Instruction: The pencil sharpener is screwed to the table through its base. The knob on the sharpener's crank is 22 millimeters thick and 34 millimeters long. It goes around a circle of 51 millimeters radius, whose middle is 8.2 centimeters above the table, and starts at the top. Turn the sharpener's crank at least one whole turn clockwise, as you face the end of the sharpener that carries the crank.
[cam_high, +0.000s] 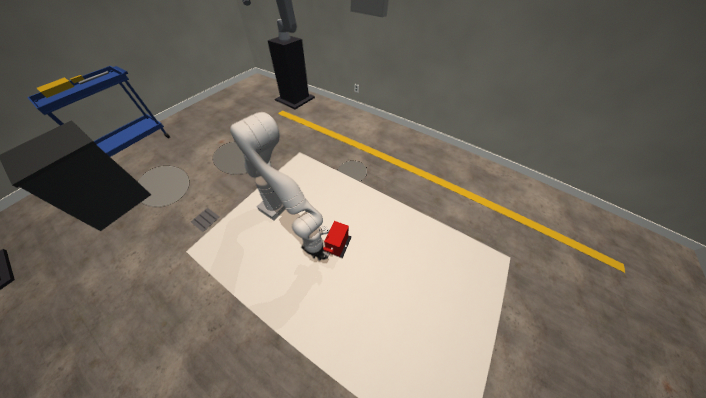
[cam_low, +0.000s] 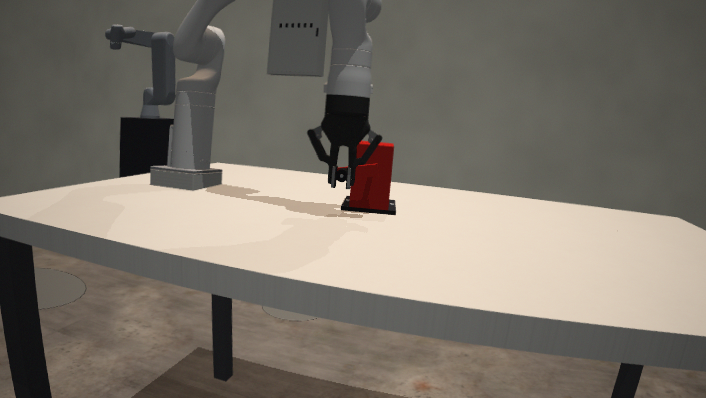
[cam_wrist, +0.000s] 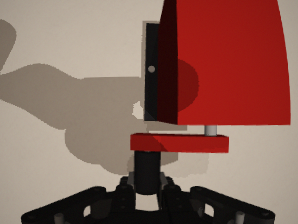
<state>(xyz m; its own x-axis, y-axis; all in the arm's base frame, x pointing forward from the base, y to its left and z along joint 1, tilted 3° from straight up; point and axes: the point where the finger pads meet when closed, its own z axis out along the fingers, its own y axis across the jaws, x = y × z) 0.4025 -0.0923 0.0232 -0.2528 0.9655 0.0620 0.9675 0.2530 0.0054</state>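
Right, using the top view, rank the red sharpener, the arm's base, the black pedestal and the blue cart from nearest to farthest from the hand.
1. Red sharpener: right beside the hand, which is shut on its crank knob.
2. Arm's base: on the table's far-left edge.
3. Black pedestal: against the back wall.
4. Blue cart: far left corner.

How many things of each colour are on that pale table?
Red: 1, the pencil sharpener, with its red crank.
Black: 1, the gripper, shut on the crank's dark knob.
White: 1, the robot arm standing on the table.
Total: 3.
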